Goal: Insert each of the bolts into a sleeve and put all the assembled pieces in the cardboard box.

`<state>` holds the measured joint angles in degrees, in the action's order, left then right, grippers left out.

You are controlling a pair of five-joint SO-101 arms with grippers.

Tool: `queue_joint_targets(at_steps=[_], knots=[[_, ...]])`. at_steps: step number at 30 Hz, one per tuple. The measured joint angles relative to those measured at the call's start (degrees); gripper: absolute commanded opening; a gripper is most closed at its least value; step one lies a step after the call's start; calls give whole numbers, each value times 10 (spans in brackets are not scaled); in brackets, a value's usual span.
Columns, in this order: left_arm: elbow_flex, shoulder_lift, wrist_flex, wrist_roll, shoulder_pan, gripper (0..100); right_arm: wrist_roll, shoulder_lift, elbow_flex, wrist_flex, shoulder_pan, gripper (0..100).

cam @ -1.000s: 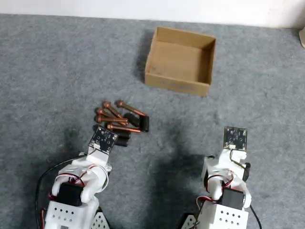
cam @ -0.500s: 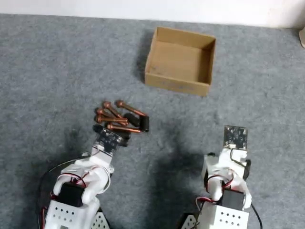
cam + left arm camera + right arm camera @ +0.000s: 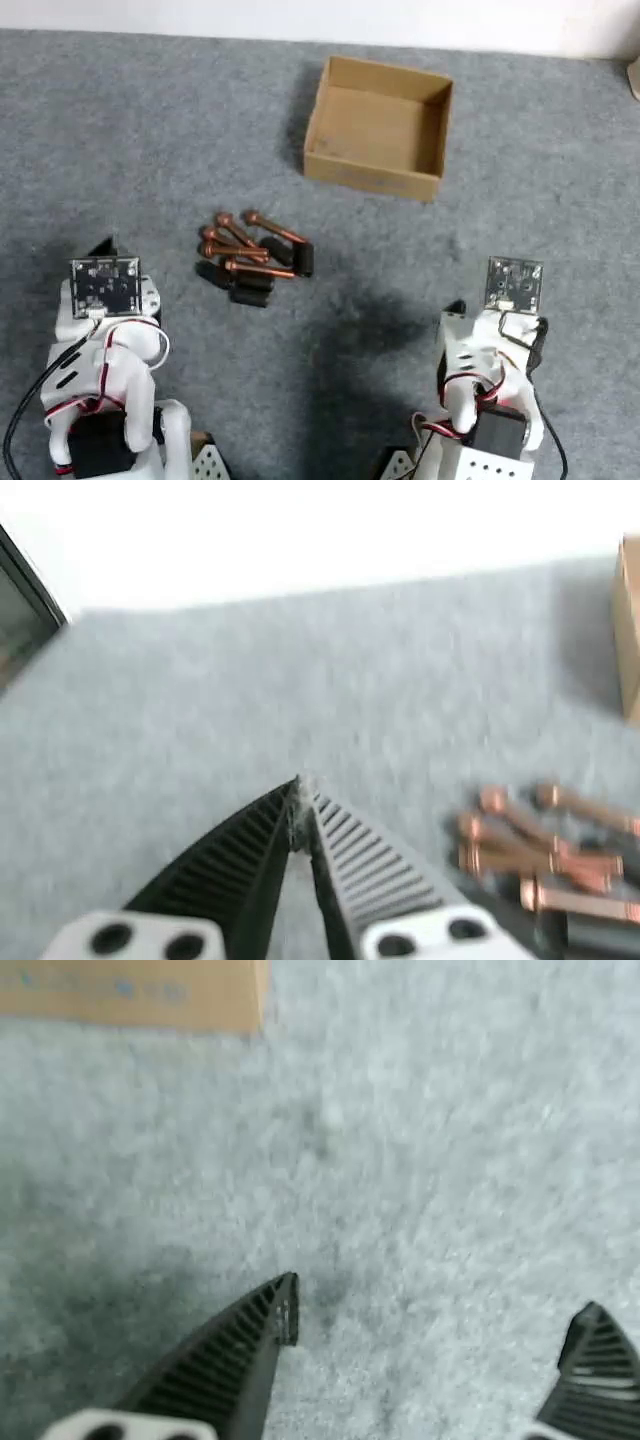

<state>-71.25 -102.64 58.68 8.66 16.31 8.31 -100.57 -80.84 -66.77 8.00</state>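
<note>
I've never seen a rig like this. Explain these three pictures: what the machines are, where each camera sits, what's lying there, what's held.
These are two robot arms, each ending in a two-fingered claw. The high view comes from a fixed camera looking down: the left arm and right arm stand on a grey carpeted surface. Ahead of them lies a heap of copper-coloured bolts and black sleeves; farther off stands an open cardboard box. The other two pictures come from a camera on each wrist, looking along its claw. The left claw is shut on nothing; the right claw is open. Neither holds anything.
</note>
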Motion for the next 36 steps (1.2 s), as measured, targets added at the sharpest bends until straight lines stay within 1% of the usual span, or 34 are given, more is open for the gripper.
queue_joint_targets(at_steps=[3,6,9,11,14,17,20,22,25,29,32,36], knots=[[-2,8,-7,0,0,5,0,0,13,-1,-36,382],[-3,43,-9,0,-2,5,0,23,18,1,-49,382],[20,127,-9,0,-2,5,0,92,23,10,-59,382],[51,208,-9,0,-2,5,-13,158,52,27,-80,382],[110,349,-10,0,-5,6,-63,287,108,57,-144,382],[153,484,-10,-2,-28,6,-105,430,168,98,-238,382],[164,565,-10,0,-63,7,-141,579,229,142,-318,382],[164,579,-10,0,-79,7,-174,673,280,163,-353,382],[165,579,-10,0,-84,7,-229,802,372,174,-397,382],[161,579,-13,0,-86,7,-297,942,500,177,-433,382],[127,579,-63,2,-86,7,-334,1015,579,177,-442,382],[98,579,-142,2,-63,7,-371,1078,649,177,-450,382]])
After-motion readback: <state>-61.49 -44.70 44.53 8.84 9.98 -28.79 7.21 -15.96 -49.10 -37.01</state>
